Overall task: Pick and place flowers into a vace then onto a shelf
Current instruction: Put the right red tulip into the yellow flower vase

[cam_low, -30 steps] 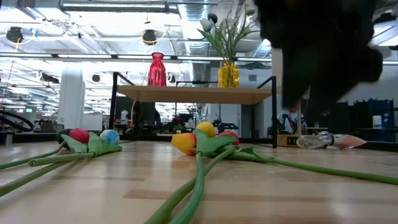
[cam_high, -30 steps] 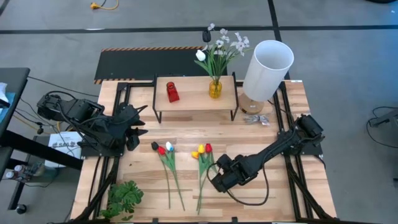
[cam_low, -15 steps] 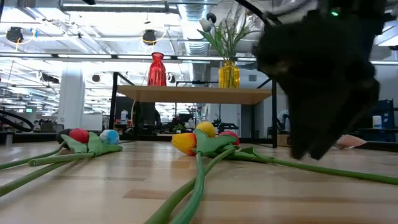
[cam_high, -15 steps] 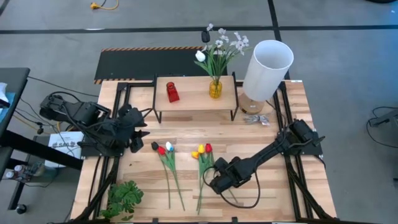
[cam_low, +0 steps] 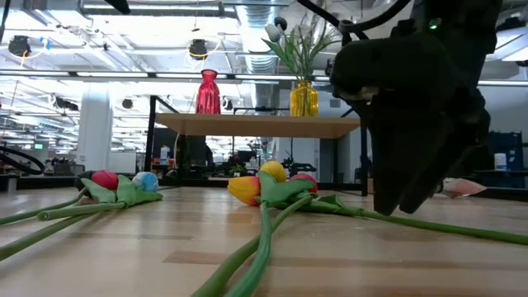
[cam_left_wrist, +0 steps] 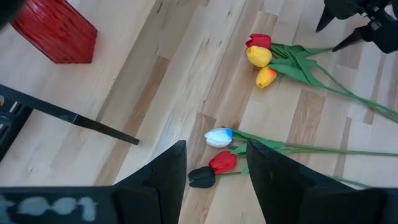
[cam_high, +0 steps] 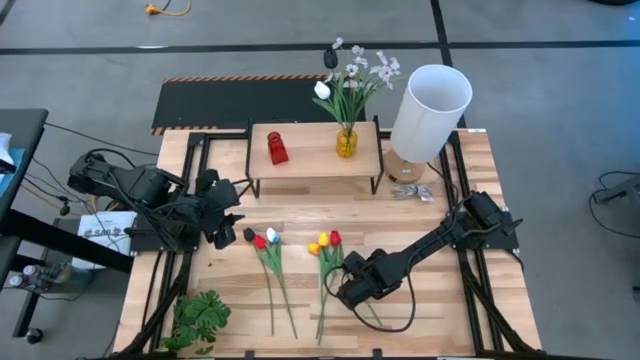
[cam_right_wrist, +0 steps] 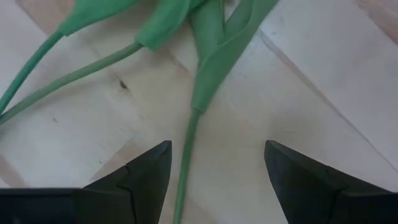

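Down near the front of the table, the right gripper (cam_high: 347, 290) hangs low over the stems of the right-hand tulip bunch (cam_high: 325, 243), its fingers (cam_right_wrist: 142, 174) spread apart with one green stem (cam_right_wrist: 185, 168) lying between them on the wood. To do this pick well, I judge it should settle until the pads straddle that single stem just below its leaf, then close gently, since the neighbouring stems lie close and could be caught too. Lifting by the stem rather than the head should keep the bloom upright for the vase.

Further left, the left gripper (cam_high: 222, 222) hovers beside the second tulip bunch (cam_high: 262, 238), fingers (cam_left_wrist: 163, 177) open, the red, white and dark heads just ahead of them.

Farther back, the shelf (cam_high: 315, 153) carries a red vase (cam_high: 277, 148) and a yellow vase (cam_high: 346, 142) already holding white blossoms. A white cylinder (cam_high: 428, 112) stands to its right.
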Available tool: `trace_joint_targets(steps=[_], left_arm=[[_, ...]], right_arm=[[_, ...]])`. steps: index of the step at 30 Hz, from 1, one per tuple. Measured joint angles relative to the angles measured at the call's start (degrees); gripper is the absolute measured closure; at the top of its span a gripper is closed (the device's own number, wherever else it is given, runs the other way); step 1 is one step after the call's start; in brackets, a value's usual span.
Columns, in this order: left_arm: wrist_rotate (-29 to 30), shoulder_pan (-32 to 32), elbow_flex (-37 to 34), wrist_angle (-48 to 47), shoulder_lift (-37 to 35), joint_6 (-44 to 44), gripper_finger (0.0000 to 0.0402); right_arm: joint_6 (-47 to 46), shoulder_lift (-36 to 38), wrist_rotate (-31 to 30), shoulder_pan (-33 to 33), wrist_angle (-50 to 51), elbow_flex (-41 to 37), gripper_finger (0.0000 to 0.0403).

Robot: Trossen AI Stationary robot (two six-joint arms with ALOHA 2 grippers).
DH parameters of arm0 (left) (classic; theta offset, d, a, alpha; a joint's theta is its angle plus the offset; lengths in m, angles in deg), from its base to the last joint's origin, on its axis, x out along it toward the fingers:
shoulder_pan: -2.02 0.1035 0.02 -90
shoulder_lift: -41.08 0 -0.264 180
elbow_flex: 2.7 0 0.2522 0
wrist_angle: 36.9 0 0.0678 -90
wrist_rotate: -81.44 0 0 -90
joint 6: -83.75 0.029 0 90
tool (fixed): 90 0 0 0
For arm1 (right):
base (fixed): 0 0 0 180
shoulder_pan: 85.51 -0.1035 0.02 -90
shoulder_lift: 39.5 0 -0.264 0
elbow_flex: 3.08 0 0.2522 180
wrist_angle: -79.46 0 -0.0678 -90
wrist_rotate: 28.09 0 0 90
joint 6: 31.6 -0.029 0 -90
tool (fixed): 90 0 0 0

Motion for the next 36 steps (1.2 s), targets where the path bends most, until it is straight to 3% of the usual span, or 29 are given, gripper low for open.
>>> trace_joint_targets(steps=[5,10,25,33,36], left_arm=[[-0.01,0.00,0.00,0.02,0.00,-0.23,0.0244],[-0.06,0.00,0.00,0.03,0.00,-0.37,0.0244],[-0.10,0.01,0.00,0.02,0.00,-0.38,0.0244],[-0.14,0.01,0.00,0.02,0.00,-0.37,0.0244],[-0.17,0.00,0.00,0.00,0.00,-0.39,0.0244]], right_arm=[[1.48,-1.01,2.07,0.83,0.36,0.12,0.0167],[1.51,-1.11,1.56,1.32,0.75,0.11,0.0204],[2.54,-1.33,0.90,0.97,-0.24,0.09,0.0390],[1.14,-1.11,0.95,0.32,1.16,0.11,0.0394],[0.32,-0.78,1.37,-0.34,5.88,0.48,0.0400]])
